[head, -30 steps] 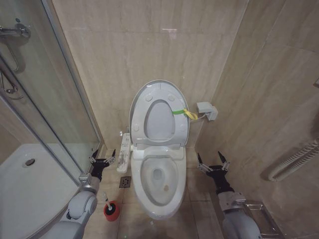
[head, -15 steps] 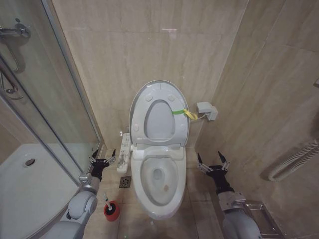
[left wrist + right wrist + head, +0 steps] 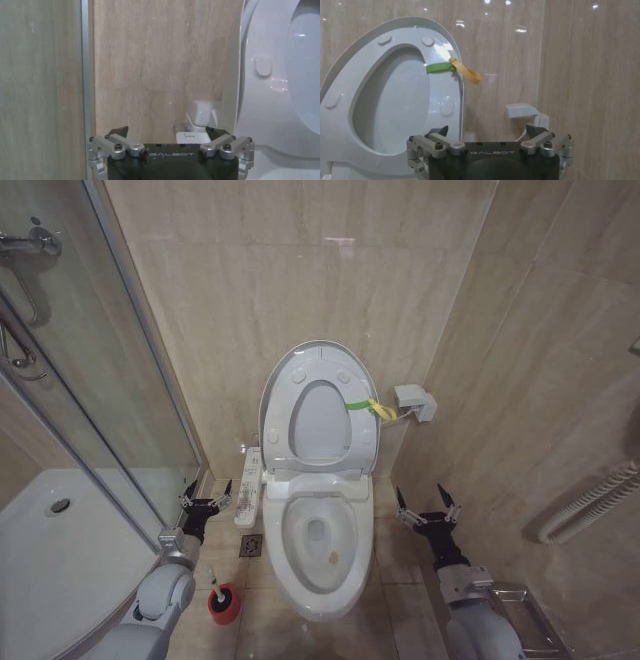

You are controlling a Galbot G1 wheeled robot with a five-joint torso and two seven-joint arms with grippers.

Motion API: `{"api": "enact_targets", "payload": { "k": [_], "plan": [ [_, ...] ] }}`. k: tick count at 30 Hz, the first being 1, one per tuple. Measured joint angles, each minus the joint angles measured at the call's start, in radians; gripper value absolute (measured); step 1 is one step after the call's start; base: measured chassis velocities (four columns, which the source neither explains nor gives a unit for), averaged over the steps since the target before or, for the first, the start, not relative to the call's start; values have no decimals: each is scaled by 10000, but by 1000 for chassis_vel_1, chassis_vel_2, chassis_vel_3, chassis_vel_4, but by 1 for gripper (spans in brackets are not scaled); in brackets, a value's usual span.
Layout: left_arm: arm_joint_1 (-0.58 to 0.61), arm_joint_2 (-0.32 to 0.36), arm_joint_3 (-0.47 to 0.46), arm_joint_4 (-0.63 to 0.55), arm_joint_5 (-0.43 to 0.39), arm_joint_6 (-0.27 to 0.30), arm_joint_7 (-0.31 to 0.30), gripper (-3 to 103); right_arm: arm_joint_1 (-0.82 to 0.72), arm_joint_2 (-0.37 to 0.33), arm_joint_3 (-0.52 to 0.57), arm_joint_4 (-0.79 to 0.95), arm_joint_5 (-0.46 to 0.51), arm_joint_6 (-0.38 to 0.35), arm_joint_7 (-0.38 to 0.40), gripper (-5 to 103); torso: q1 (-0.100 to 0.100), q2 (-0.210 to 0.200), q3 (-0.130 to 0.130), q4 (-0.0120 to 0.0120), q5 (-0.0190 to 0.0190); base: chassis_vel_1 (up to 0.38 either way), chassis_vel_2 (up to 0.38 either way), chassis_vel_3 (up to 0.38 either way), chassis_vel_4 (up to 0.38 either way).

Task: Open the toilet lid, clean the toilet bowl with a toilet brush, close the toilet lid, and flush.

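The toilet lid stands raised against the back wall. The seat ring is raised in front of it, with a green and yellow strap on its right edge. Below lies the open toilet bowl with water at the bottom. The toilet brush stands in its red holder on the floor left of the bowl. My left gripper hovers open left of the bowl, just beyond the brush. On the bowl's other side my right gripper hangs open. Both hold nothing.
A glass shower door and white shower tray take up the left. A white button panel lies beside the toilet, with a floor drain near it. A white wall box and a wall rail are on the right.
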Motion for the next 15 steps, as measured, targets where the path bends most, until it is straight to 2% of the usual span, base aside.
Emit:
{"api": "enact_targets", "payload": {
  "k": [15],
  "plan": [
    [0,0,0,0,0,0,0,100,0,0,0,0,0,0,0,100,0,0,0,0,0,0,0,0,0]
  ]
}}
